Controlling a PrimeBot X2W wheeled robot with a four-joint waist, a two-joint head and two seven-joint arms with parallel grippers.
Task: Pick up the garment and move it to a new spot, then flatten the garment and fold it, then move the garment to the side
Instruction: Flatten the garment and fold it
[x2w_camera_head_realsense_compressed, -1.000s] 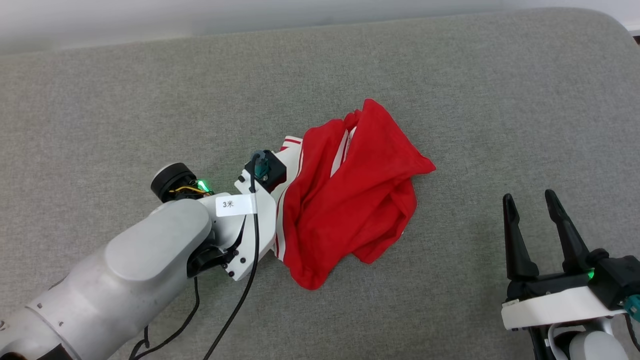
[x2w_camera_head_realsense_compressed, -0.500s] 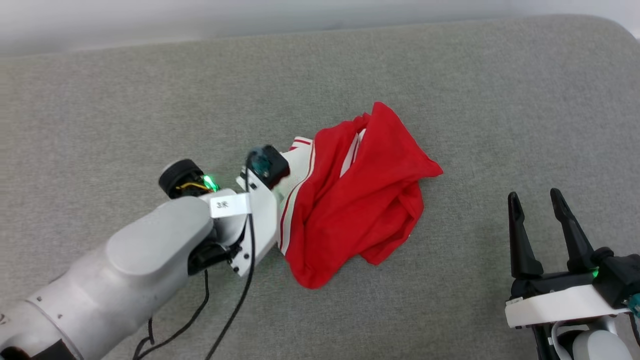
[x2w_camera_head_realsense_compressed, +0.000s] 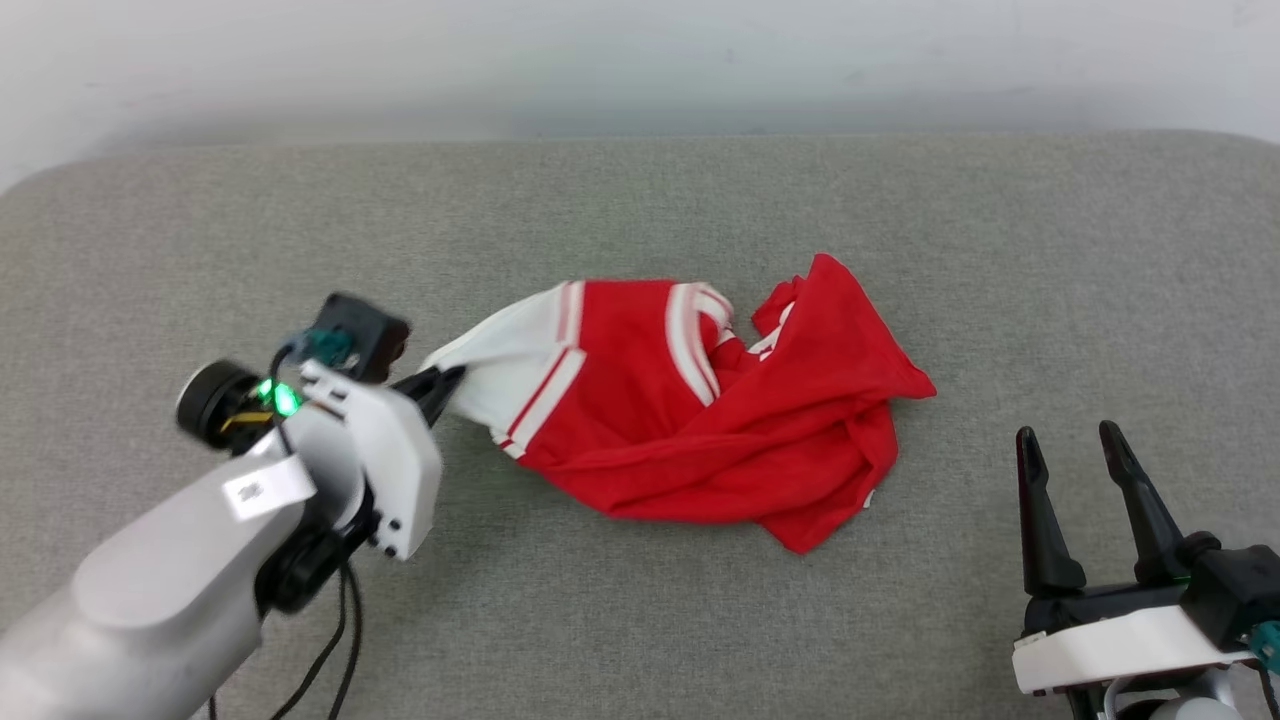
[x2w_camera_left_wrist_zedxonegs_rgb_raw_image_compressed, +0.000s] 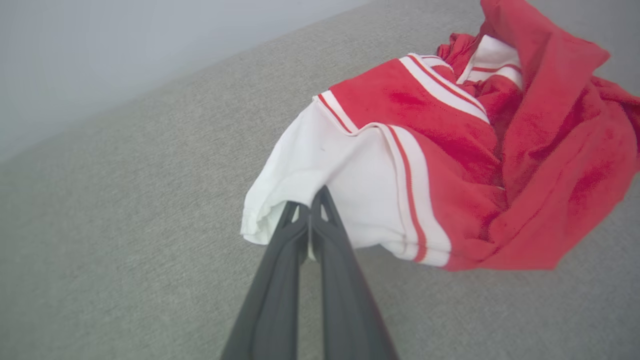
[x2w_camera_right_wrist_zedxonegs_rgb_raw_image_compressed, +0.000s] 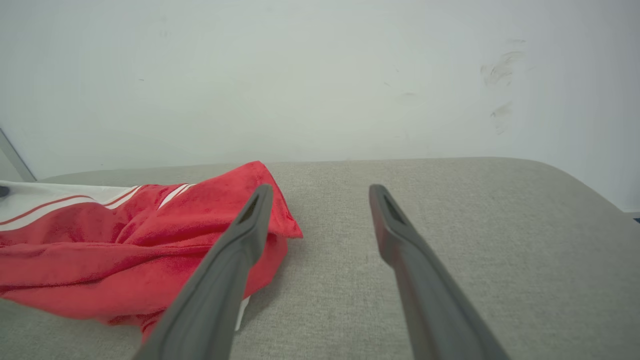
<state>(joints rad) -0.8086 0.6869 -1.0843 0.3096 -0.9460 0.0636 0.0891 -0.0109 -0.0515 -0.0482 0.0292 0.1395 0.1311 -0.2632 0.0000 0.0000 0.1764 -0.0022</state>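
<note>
Soft, matt knit cloth for the shirt (x2w_camera_head_realsense_compressed: 700, 430), red and white, creased and a little fuzzy. Coarse grey woven fabric over the bench (x2w_camera_head_realsense_compressed: 640, 220), dull and grainy to look at. Dark matt plastic or rubber on the fingers (x2w_camera_right_wrist_zedxonegs_rgb_raw_image_compressed: 235, 265) of the right hand (x2w_camera_head_realsense_compressed: 1065, 440), likewise on the left hand (x2w_camera_left_wrist_zedxonegs_rgb_raw_image_compressed: 310, 205). Smooth pale plastic shell with a faint sheen along the left arm (x2w_camera_head_realsense_compressed: 150, 590). Flat, matt paint on the wall (x2w_camera_right_wrist_zedxonegs_rgb_raw_image_compressed: 320, 75), lightly scuffed.

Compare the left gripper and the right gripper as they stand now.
The left gripper is shut, pinching the garment by a white sleeve; the right gripper is open and holds nothing. The left gripper touches the cloth; the right gripper sits apart from it, at the lower right of the head view. Both have two long dark fingers.
</note>
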